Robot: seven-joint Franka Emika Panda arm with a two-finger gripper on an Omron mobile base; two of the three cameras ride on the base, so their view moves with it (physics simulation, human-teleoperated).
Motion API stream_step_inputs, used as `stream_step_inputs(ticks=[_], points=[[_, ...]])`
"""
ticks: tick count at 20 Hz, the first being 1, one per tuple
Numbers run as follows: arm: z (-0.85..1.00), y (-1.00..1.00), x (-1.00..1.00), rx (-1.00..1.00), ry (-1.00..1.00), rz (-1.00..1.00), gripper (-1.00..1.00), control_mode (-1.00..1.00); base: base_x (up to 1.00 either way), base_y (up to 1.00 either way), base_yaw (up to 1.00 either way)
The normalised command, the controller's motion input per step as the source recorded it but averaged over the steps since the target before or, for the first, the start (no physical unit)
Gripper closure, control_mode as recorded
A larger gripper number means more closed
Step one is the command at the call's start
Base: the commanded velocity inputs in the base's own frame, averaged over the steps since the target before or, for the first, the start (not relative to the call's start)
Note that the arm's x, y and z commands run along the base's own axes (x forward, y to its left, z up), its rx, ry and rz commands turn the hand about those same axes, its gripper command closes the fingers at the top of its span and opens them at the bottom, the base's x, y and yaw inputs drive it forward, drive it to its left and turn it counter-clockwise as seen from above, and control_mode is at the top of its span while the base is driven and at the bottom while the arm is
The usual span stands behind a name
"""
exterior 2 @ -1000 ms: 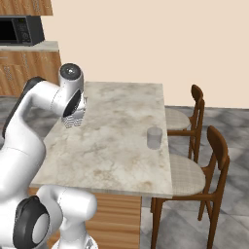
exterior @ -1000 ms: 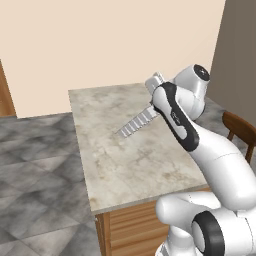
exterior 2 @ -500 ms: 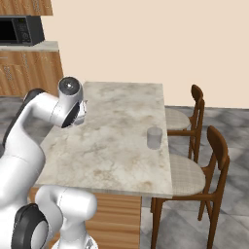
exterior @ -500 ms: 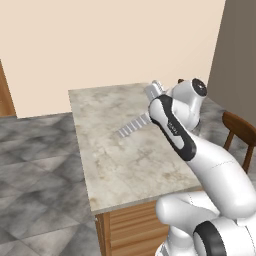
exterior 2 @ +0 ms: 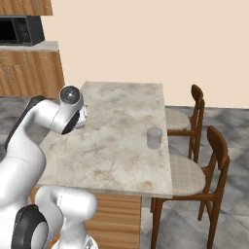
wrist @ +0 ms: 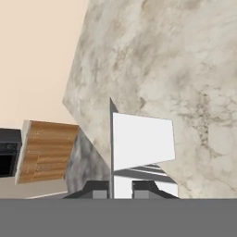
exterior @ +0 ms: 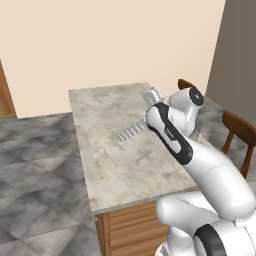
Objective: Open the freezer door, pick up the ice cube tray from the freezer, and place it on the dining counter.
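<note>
The ice cube tray (exterior: 131,131) hangs tilted low over the dining counter (exterior: 115,165), near the middle of its beige marbled top. I cannot tell if the tray touches the stone. In the hand view my gripper (wrist: 119,190) is shut on the tray (wrist: 141,141), whose white side juts up from between the fingertips (wrist: 99,191). In the left base view my forearm hides the fingers. The freezer and the freezer door are out of view.
A clear glass (exterior 2: 154,137) stands near the counter's right edge. Two brown wooden chairs (exterior 2: 195,113) (exterior 2: 216,160) line that side. A microwave (exterior 2: 19,30) sits on wooden cabinets at the far left. Grey tiled floor (exterior: 35,165) lies left of the counter.
My wrist has dropped and the forearm has swung forward over the counter. The tray has sunk a little closer to the stone top, still gripped.
</note>
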Motion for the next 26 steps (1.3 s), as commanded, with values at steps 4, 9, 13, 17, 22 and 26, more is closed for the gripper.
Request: stream_step_inputs(ticks=[4, 9, 13, 17, 22, 26], points=[[-0.14, 0.00, 0.00, 0.00, 0.04, 0.00, 1.00, -1.00, 0.00, 0.00, 0.00], [-0.25, 0.00, 0.00, 0.00, -0.02, 0.00, 1.00, -1.00, 0.00, 0.00, 0.00], [-0.34, 0.00, 0.00, 0.00, -0.05, 0.00, 1.00, -1.00, 0.00, 0.00, 0.00], [-0.32, 0.00, 0.00, 0.00, -0.02, 0.00, 1.00, -1.00, 0.00, 0.00, 0.00], [-0.21, 0.00, 0.00, 0.00, 0.00, 0.00, 1.00, -1.00, 0.00, 0.00, 0.00], [-0.14, 0.00, 0.00, 0.00, 0.00, 0.00, 1.00, -1.00, 0.00, 0.00, 0.00]])
